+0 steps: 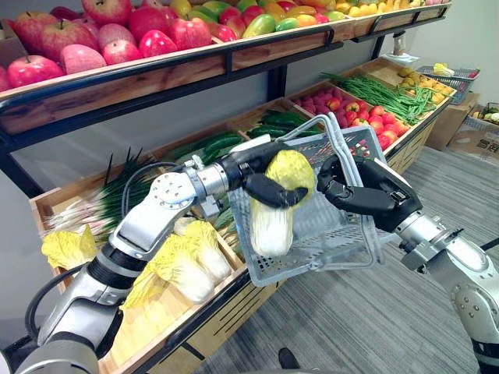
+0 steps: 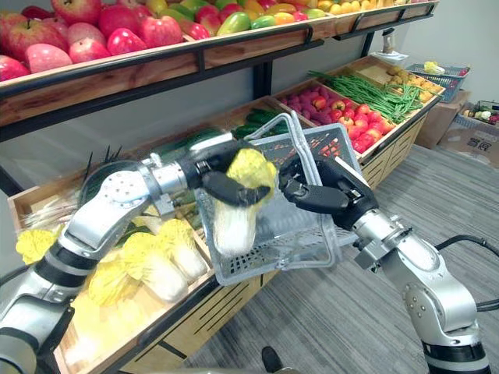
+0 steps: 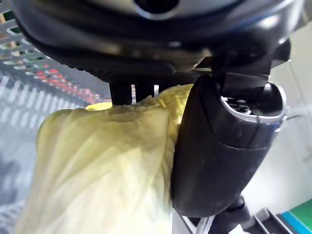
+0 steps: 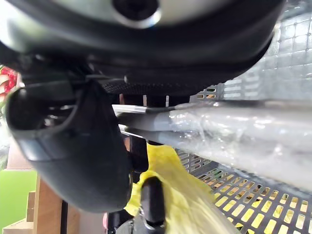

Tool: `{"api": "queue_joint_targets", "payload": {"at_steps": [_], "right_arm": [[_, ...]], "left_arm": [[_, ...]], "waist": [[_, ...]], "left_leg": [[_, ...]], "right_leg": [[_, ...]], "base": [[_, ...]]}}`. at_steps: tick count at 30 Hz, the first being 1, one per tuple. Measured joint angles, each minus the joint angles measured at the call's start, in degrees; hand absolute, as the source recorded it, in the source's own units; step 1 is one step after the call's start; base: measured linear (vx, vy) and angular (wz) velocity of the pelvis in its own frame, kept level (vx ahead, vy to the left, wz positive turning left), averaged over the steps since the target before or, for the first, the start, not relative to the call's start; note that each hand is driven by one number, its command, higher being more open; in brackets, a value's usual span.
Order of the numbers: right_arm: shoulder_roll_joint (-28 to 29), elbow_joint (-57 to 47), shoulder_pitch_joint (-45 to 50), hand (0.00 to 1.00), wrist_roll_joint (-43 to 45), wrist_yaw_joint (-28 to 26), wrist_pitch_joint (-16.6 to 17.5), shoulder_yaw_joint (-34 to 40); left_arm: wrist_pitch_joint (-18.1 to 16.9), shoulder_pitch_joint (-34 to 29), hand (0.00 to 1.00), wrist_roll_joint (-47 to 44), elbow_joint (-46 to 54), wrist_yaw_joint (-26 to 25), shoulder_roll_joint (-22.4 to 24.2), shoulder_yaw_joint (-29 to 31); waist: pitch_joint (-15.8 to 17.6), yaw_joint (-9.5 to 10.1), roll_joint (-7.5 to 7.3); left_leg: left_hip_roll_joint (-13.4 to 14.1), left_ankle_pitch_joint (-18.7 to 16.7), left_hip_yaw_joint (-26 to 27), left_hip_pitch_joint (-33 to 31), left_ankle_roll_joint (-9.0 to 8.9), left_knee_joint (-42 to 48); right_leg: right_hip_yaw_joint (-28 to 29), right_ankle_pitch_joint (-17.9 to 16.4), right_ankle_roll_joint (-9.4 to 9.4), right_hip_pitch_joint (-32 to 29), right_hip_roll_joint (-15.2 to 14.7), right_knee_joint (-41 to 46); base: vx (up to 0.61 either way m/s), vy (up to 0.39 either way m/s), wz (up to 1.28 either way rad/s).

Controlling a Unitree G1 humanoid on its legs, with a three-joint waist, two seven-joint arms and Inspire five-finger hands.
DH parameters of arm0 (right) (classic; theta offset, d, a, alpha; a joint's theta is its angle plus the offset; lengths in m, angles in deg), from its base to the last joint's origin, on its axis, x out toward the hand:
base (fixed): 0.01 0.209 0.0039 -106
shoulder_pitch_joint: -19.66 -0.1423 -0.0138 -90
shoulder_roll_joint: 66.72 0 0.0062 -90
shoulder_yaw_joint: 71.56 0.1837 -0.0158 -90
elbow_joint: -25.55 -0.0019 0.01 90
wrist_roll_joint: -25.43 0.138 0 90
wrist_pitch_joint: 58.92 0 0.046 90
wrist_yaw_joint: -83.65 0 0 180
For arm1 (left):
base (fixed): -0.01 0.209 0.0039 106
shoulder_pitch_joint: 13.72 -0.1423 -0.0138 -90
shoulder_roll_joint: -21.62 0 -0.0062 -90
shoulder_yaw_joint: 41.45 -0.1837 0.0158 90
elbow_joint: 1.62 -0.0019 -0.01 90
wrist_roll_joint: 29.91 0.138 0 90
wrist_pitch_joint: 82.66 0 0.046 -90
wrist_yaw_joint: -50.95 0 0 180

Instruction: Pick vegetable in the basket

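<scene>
The pale cabbage (image 1: 274,222) hangs in the open mouth of the tilted grey basket (image 1: 335,253). Its yellow leafy head is pinched by the left hand (image 1: 248,167), with the thumb (image 1: 274,195) across the front and the fingers curled over the top and back. Its long axis is close to upright, leaves up and white stalk end down toward the basket's lower rim. The left arm reaches in from the lower left, forearm rising. The right hand (image 1: 366,193) comes in from the right, its fingers wrapped round the basket's handle (image 4: 234,126), holding the basket clear of the stand. Below, more cabbages (image 1: 187,261) lie in a wooden bin (image 1: 54,201), and apples (image 1: 117,35) fill the upper shelf (image 1: 156,78).
</scene>
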Motion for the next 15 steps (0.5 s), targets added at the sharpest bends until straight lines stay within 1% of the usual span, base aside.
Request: {"api": "queue_joint_targets", "payload": {"at_steps": [3,6,11,15], "right_arm": [[0.00,0.00,0.00,0.00,0.01,-0.03,0.00,0.10],[0.00,0.00,0.00,0.00,0.01,-0.28,-0.05,0.10],[-0.03,-0.02,0.00,0.00,0.01,-1.85,-0.94,-0.10],[-0.04,-0.20,0.00,0.00,0.01,-1.87,-2.06,-0.17]], "left_arm": [[0.93,-0.23,0.00,0.68,0.00,1.71,-0.01,-1.74],[1.13,-0.74,0.00,4.37,-0.01,2.72,-0.01,-3.02],[0.76,-0.96,0.00,10.78,-0.80,2.50,0.52,-4.71],[0.12,-2.23,0.00,15.70,-2.08,-0.02,1.82,-4.72]], "waist": [[-0.03,-0.05,0.04],[-0.05,-0.19,0.08],[-0.05,-0.54,0.08],[-0.06,-1.02,0.09]], "left_leg": [[-0.02,-0.01,0.06,0.01,0.02,0.09],[-0.02,-0.03,0.10,-0.02,0.02,0.21],[-0.03,-0.03,0.26,-0.08,0.01,0.31],[-0.07,-0.04,0.43,-0.08,0.00,0.30]], "right_leg": [[0.09,0.07,0.10,0.00,0.00,-0.01],[0.16,0.14,0.16,0.00,-0.01,-0.05],[0.34,0.24,0.17,-0.12,-0.01,-0.08],[0.56,0.34,0.20,-0.19,0.02,-0.09]], "base": [[0.01,0.007,-0.01],[0.00,0.000,0.00],[0.01,0.003,0.00],[0.03,0.017,-0.03]]}}
